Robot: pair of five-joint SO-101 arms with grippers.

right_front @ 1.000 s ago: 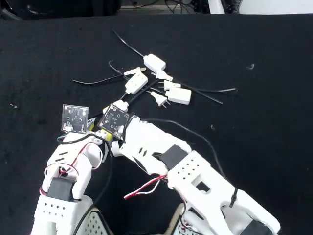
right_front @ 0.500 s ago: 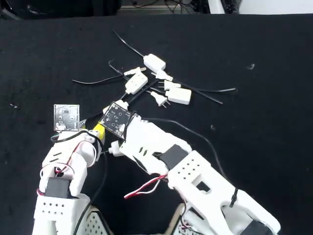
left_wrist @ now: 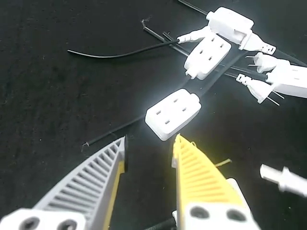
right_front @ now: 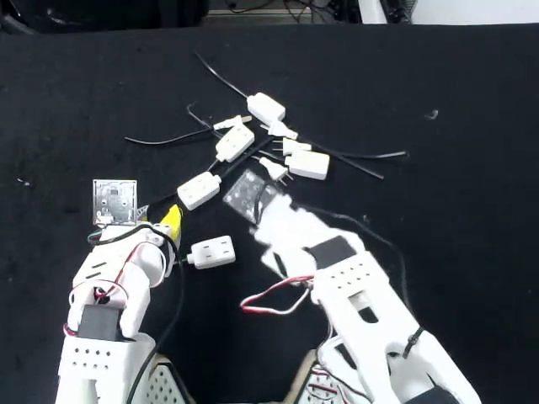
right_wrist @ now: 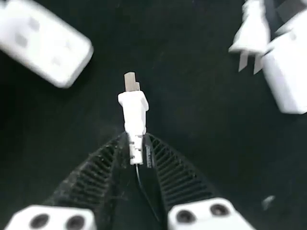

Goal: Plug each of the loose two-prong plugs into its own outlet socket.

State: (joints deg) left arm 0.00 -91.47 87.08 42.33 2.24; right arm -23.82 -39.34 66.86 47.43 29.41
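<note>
Step in hand: mating one plug. Entry: right claw [right_wrist: 136,139], clenched on plug [right_wrist: 133,108] by its cord end, prongs forward. Entry: socket [left_wrist: 172,114], flat on desk [right_front: 438,168], just ahead of left claw [left_wrist: 149,141], which is spread and empty. Next, probably: brace socket, line prongs to slots.

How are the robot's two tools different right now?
The left tool is grey and yellow; the right tool is black. The left tool is open and holds nothing; the right tool is shut on a white plug. Both have ribbed fingers and hang over the black table.
</note>
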